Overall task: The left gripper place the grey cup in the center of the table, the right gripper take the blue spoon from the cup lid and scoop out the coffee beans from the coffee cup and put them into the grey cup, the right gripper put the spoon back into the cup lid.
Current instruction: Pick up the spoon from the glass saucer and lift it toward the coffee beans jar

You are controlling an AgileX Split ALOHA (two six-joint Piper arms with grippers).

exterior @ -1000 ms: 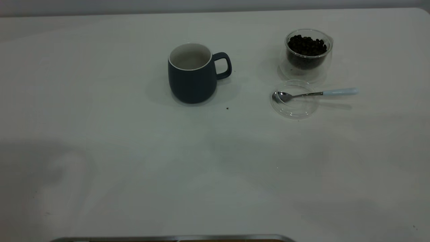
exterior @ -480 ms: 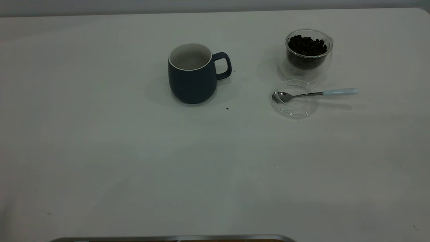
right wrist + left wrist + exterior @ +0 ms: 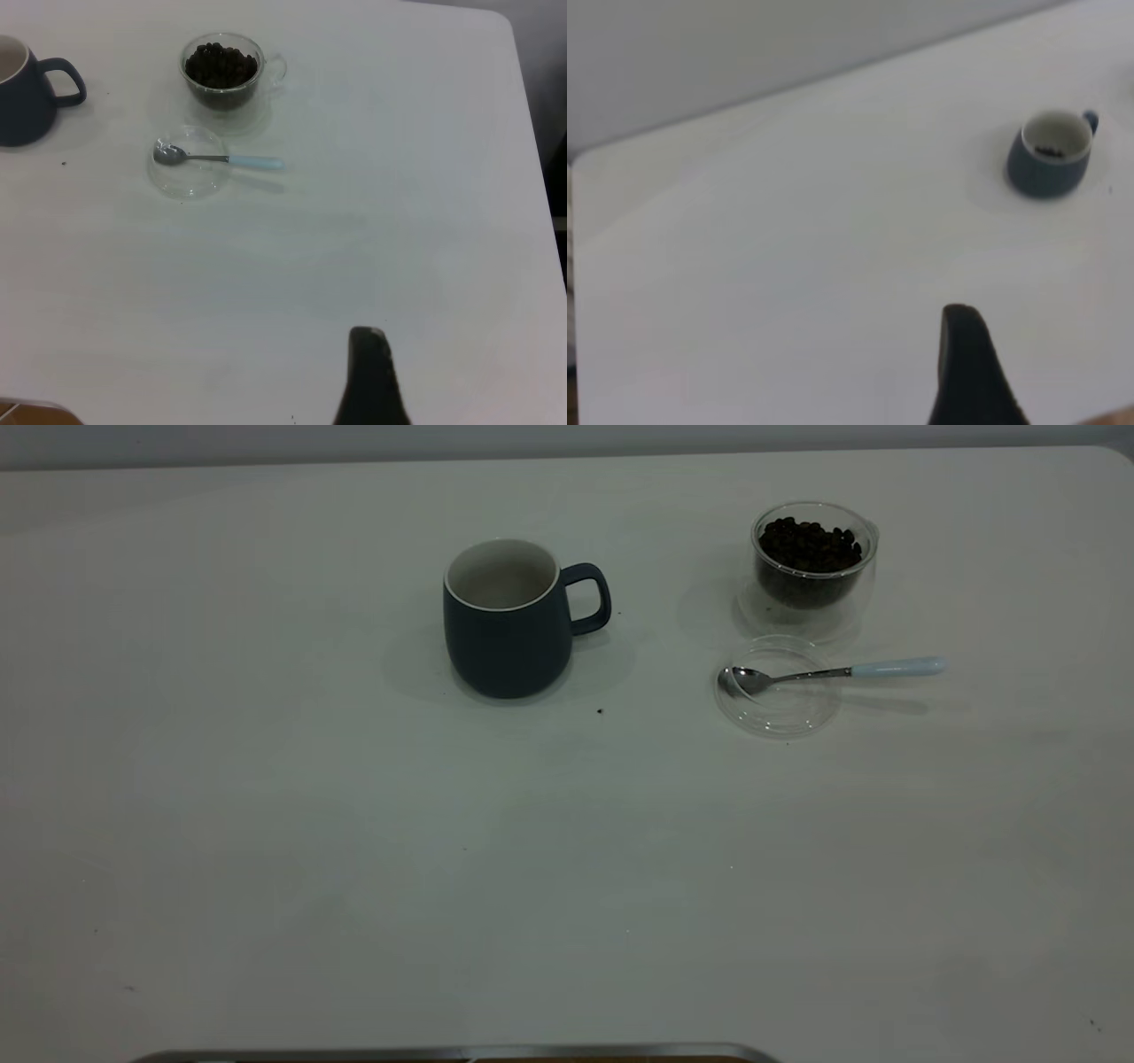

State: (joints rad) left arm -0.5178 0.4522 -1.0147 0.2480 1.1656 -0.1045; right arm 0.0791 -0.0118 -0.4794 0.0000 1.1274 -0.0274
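On the white desk the grey cup stands upright a little left of centre and toward the far edge, at about 11 o'clock from the middle of the exterior view. It is a dark slate, matte mug with a rounded body and a white inside, and its loop handle points to 3 o'clock. The left wrist view shows a few dark bits lying at the bottom of the mug (too small to tell more).

Well to the right of the mug, at about 2 o'clock from the desk's middle, stands the coffee cup, a short clear double-walled glass with a small clear handle, holding a heap of dark coffee beans. Just on the near side of it, at its 6 o'clock, lies the cup lid, a shallow clear glass disc. The blue spoon rests across the lid: its shiny bowl sits inside at the lid's 9 o'clock side, and the pale blue handle end reaches out past the rim toward 3 o'clock. A tiny dark speck lies on the desk between mug and lid.

Neither arm appears in the exterior view. Each wrist view shows only one dark finger tip of its own claw, the left claw and the right claw, both over bare desk and well apart from the things; how far either is open I cannot tell, and neither is seen holding anything.
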